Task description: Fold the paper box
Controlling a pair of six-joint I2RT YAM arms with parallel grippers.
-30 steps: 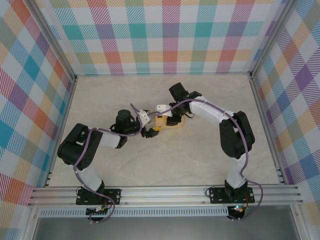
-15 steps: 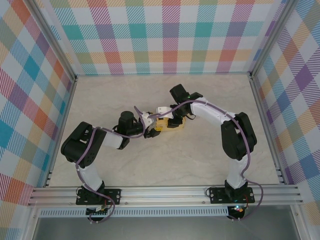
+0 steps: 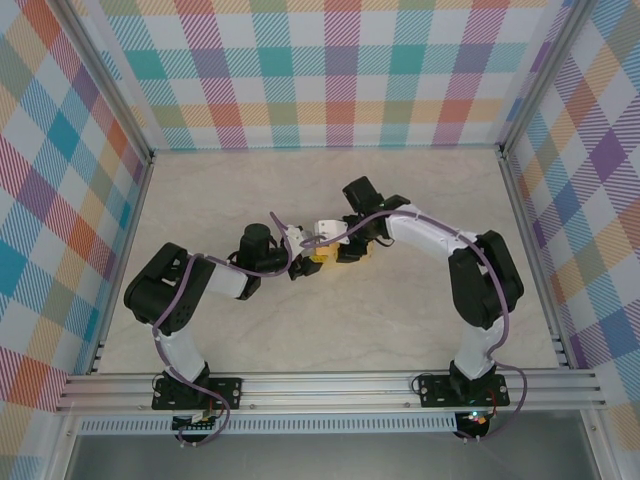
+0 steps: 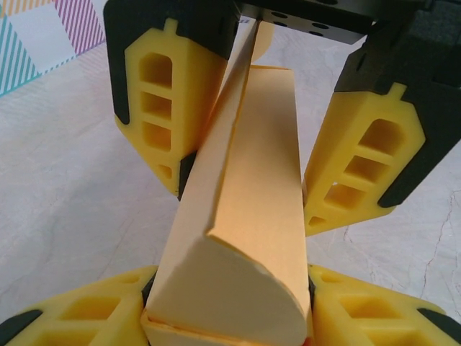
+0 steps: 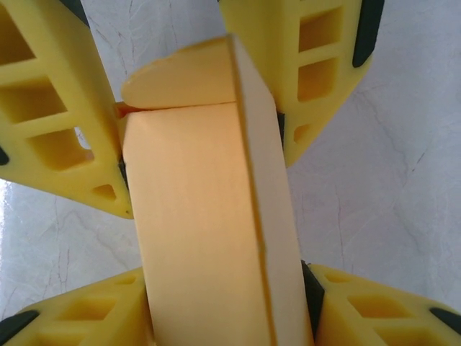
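Yellow-orange paper box (image 4: 238,216) is clamped at opposite ends by left fingers (image 4: 79,310) and right fingers (image 5: 72,317).

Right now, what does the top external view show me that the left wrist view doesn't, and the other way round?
Top external: left arm and right arm bent inward over the table, with left gripper and right gripper at opposite ends of the paper box. Left wrist: the box's long crease, its rounded end flap, and yellow fingers pressed to its sides. Shared: the box held at both ends, marbled table beneath.
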